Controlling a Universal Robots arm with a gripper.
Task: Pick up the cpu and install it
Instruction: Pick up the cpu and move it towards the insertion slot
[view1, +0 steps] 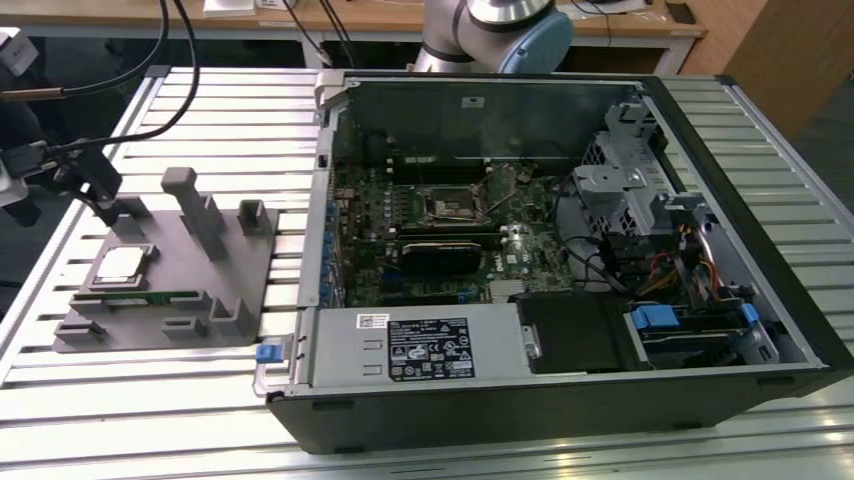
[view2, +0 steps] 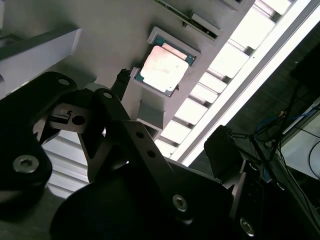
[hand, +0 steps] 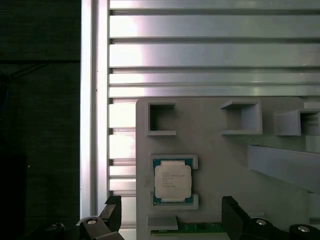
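Observation:
The cpu (view1: 120, 265) is a small square chip with a silver top. It lies flat in its recess on the grey fixture tray (view1: 187, 330), at the exterior view's left. It also shows in both wrist views as the cpu (hand: 172, 181) (view2: 164, 69). My gripper (view1: 110, 210) hangs above the tray's far end, close to the chip but not touching it. In the first wrist view the gripper (hand: 172, 217) is open, its two black fingers (hand: 112, 212) spread wider than the chip with nothing between them. The second wrist view shows the gripper (view2: 171, 111) just short of the cpu.
An open computer case (view1: 747, 200) lies at the exterior view's right, with a green motherboard and its black-framed socket (view1: 451, 203). A green memory stick (hand: 190, 228) lies in the tray beside the chip. Grey posts (view1: 200, 215) stand on the tray. The slatted metal table (hand: 210, 55) ends near the tray.

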